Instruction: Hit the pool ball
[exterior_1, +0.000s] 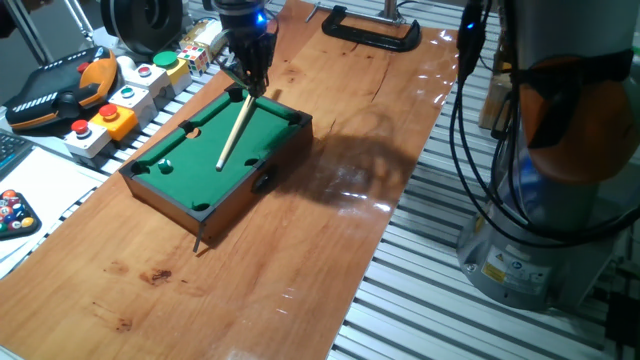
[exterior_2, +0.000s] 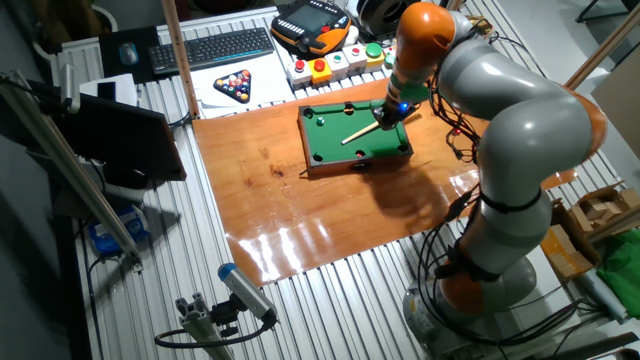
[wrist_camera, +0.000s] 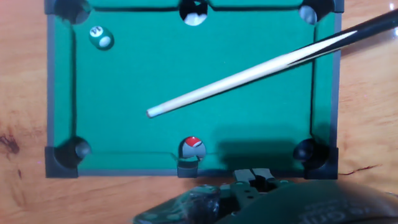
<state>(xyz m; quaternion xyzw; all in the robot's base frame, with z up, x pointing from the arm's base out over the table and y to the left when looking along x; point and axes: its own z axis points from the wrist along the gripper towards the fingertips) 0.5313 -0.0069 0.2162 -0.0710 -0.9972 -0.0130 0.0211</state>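
- From my seat I see the mini pool table (exterior_1: 262, 137) sitting on the wooden tabletop (exterior_1: 330, 230), its long side running diagonally across the board in the one fixed view.
- The cue (wrist_camera: 249, 74) lies tilted over the green felt; in the hand view its long axis runs from the upper right corner down toward the middle, the pale tip (wrist_camera: 150, 112) pointing lower left and ending near the centre of the felt.
- The dark butt end of the cue leaves the table over the right rail, near the upper right pocket.
- The pool ball (wrist_camera: 100, 37), green with a white band, rests on the felt near the upper left corner pocket in the hand view, well apart from the cue tip.
- A red-and-white ball (wrist_camera: 193, 146) sits in the lower middle pocket, and a black-and-white one (wrist_camera: 195, 12) in the upper middle pocket.
- The pincer (exterior_1: 250, 82) hangs over the far end of the table in the one fixed view, right at the cue's upper end; I cannot tell whether its fingers are closed on the cue.
- In the other fixed view the arm (exterior_2: 500, 110) bends over the table from the right, and a triangle of racked balls (exterior_2: 237, 85) lies off the board near a keyboard (exterior_2: 212, 48).
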